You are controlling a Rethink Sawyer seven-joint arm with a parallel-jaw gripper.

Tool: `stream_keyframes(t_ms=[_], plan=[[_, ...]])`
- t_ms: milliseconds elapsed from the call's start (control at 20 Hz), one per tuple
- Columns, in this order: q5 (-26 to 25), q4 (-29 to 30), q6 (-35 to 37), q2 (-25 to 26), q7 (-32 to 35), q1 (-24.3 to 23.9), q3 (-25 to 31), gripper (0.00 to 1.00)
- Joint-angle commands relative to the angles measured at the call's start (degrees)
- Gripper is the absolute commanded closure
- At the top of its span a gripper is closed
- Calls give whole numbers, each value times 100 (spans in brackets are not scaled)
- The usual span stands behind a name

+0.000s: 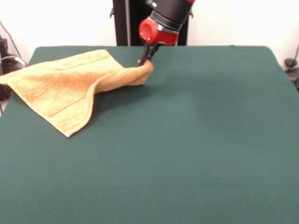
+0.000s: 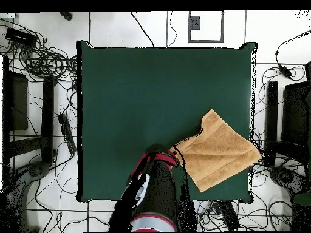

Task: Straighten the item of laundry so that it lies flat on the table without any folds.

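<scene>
Fingers (image 1: 145, 57) pinched shut on towel (image 1: 65, 86) corner, gripper (image 1: 146, 58) low at far side of table (image 1: 196, 154), towel bunched and folded, partly over the table's edge; best to drag the corner low and slowly toward table center so the fold pulls flat.

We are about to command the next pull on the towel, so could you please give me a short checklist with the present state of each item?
1. Gripper pinching a corner of the towel: ok.
2. Towel flat, no folds: not ok; the edge by the gripper is rolled and raised.
3. Towel fully on the table: not ok; one corner overhangs the edge.
4. Free table surface to pull toward: ok.
5. White tag position: cannot tell.
</scene>
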Motion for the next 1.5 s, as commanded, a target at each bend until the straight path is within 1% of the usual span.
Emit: stream_keyframes(t_ms=[50, 250, 300, 450, 700, 850, 950, 1250, 1350, 1500], plan=[[493, -334, -1368, 200, 1683, 589, -34, 100], [751, -359, -1711, 302, 1513, 783, -159, 100], [832, -374, -1894, 332, 1491, 854, -245, 100], [975, -432, -2171, 297, 1295, 960, -368, 100], [1355, -457, -2559, 245, 1079, 1109, -613, 100], [1715, -534, -3242, 437, 904, 1354, -1017, 100], [1880, -578, -3421, 495, 766, 1427, -1123, 100], [2179, -668, -3677, 543, 507, 1526, -1162, 100], [2361, -751, -3857, 652, 411, 1629, -1248, 100], [2589, -863, -3812, 826, 432, 1719, -1316, 100]])
